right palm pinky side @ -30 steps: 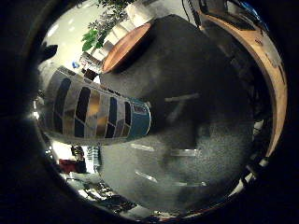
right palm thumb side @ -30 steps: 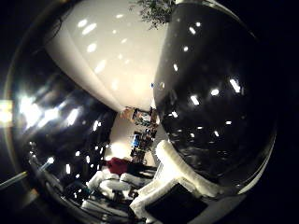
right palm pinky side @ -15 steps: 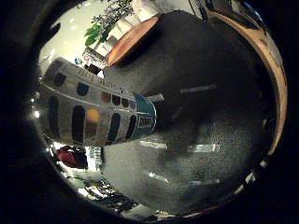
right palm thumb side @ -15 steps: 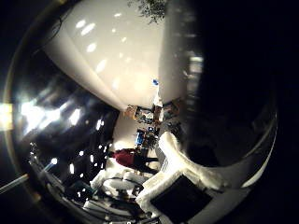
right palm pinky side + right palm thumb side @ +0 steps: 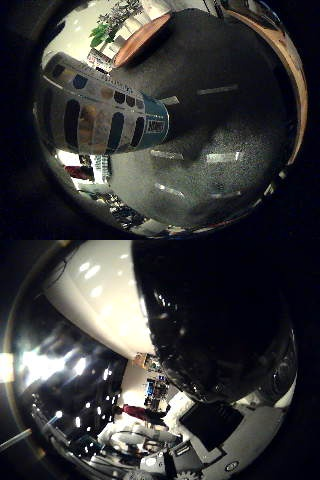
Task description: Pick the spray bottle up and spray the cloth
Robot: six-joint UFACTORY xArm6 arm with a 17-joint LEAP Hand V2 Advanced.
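Spray bottle: white cylindrical bottle with dark oval label patches and a teal band at its base, standing on the table, filling much of the little-finger-side view, so close to the palm.
Table: dark grey speckled surface with a wooden rim.
Hand: white and black parts beside a large glossy black shape; finger posture cannot be told.
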